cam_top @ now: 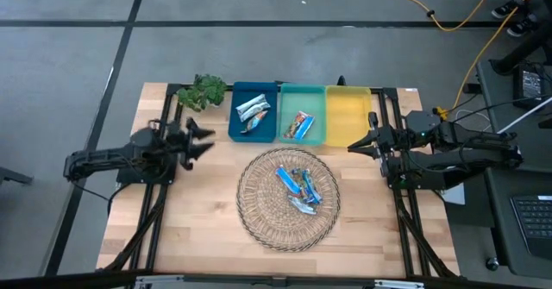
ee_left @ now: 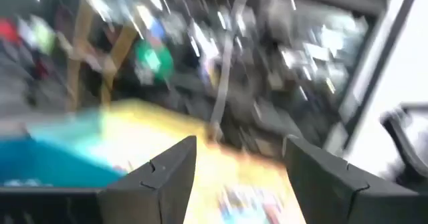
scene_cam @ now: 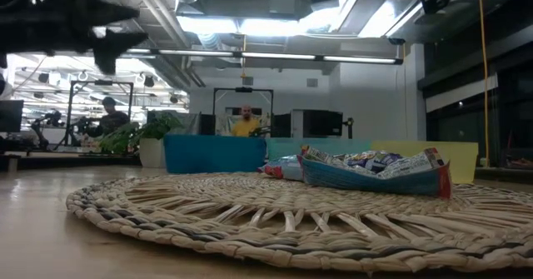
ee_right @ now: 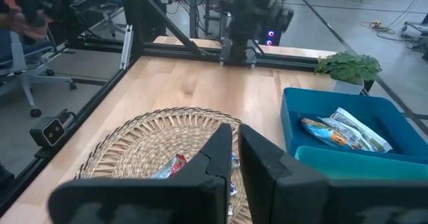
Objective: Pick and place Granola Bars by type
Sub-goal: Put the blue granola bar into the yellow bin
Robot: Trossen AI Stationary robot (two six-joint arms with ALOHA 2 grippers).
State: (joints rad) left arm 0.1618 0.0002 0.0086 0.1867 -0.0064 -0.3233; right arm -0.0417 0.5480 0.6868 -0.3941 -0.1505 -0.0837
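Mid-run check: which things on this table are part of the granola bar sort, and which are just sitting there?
Part of the job:
- granola bars on the woven mat
- blue bin, bars inside
- teal bin, bars inside
- yellow bin, no bars visible
- left gripper, open
- right gripper, nearly closed

Just lying about:
- green plant at the table's back edge
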